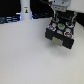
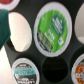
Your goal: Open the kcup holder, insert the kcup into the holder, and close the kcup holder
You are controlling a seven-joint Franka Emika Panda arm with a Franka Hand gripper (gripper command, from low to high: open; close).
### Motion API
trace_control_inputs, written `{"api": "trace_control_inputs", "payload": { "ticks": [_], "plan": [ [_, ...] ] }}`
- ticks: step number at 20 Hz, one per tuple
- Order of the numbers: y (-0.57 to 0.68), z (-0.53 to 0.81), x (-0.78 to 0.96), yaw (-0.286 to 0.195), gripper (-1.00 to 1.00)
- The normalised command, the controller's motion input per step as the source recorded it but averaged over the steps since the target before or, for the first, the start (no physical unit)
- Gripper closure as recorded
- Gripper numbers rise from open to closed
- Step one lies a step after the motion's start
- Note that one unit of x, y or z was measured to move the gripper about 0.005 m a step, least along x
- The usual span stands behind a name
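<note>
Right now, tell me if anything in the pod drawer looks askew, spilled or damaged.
Nothing stands out. The kcup holder is open under the arm, and in the wrist view the green-lidded kcup sits flat in its round slot. Other pods sit in their own slots and some slots are vacant. The frames are too blurry to rule out small damage.

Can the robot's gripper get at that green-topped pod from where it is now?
Probably yes. The gripper hangs right above the kcup holder, and the wrist view shows the kcup lying uncovered with nothing over it.
</note>
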Motion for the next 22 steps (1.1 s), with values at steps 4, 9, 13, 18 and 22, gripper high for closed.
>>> {"api": "trace_control_inputs", "payload": {
  "ticks": [4, 9, 13, 18, 22],
  "plan": [
    [-0.44, 0.32, 0.63, 0.026, -1.0],
    [-0.44, 0.19, 0.68, 0.017, -1.0],
    [-0.36, 0.04, 0.67, 0.036, -1.0],
    [-0.28, 0.0, 0.7, 0.048, -1.0],
    [-0.07, -0.01, 0.79, 0.048, -1.0]
  ]
}}
